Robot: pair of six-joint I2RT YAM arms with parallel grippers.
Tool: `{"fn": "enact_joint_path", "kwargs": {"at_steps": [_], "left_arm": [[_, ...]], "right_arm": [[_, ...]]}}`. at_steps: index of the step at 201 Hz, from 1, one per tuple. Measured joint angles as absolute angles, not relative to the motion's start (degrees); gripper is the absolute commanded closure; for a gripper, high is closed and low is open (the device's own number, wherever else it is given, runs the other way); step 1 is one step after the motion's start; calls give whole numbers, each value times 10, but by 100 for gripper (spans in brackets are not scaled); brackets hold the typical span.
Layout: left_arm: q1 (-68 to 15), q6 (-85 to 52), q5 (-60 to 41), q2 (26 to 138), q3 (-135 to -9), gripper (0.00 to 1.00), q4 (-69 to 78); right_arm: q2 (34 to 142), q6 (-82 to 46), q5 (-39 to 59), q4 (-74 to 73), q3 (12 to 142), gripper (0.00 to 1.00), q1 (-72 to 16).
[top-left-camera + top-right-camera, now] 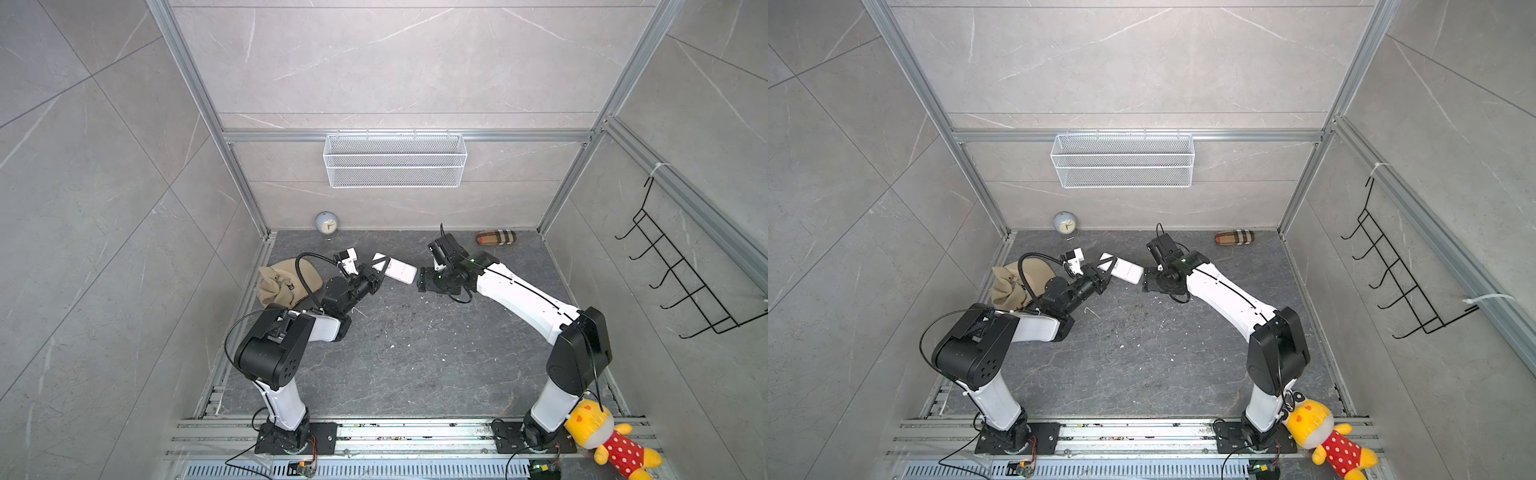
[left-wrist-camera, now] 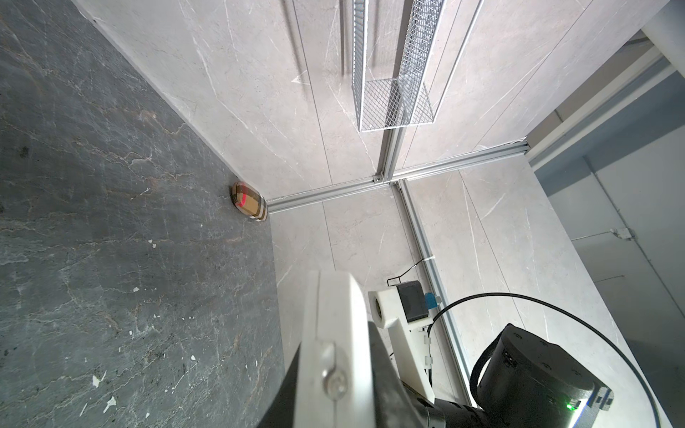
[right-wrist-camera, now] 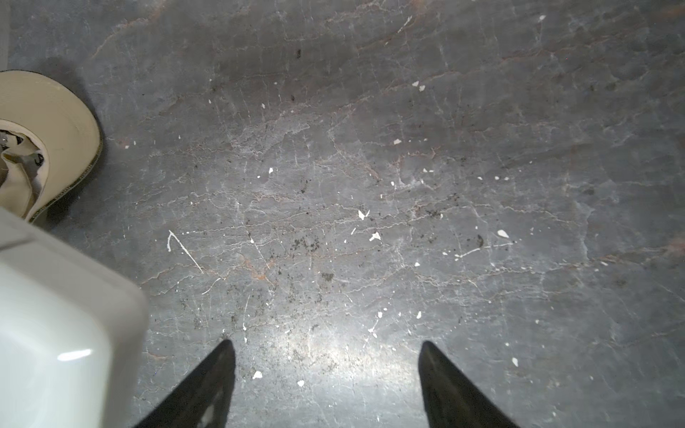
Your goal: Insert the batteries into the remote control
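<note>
Cell as I see it in both top views: dark grey veined stone floor (image 1: 415, 365), scuffed and littered with white specks (image 3: 374, 236), with a soft glare patch (image 3: 333, 355) in the right wrist view. The back wall (image 1: 395, 62) and both side walls are pale grey marble-look tile, evenly lit. An aluminium rail (image 1: 291, 136) crosses the back wall, with a white wire basket (image 1: 395, 162) hanging from it. There's a black hook rack (image 1: 685, 274) on the right-hand wall. At the foot of the back wall sit a small clock (image 1: 327, 224) and a plaid slipper (image 1: 496, 237), well apart. A beige cap (image 1: 286, 282) lies near the floor's left edge, and a yellow plush toy (image 1: 602, 436) lies on the front rails (image 1: 415, 432), far right.
</note>
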State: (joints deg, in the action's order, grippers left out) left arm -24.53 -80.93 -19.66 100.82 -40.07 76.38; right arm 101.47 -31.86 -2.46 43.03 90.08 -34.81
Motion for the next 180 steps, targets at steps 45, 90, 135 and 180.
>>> {"fn": "enact_joint_path", "kwargs": {"at_steps": [45,90,135,180], "left_arm": [[-252,-809,-169,1010,-404,100,764],[-255,-809,-150,1011,-404,100,764],[-251,-840,-153,1011,-397,100,764],[-244,-881,-153,1011,-391,100,764]], "right_arm": [[1055,-319,-47,472,970,22,-365],[1065,-319,-67,498,990,22,-374],[1006,-317,-56,453,903,20,-365],[855,-372,87,239,694,19,-309]]}}
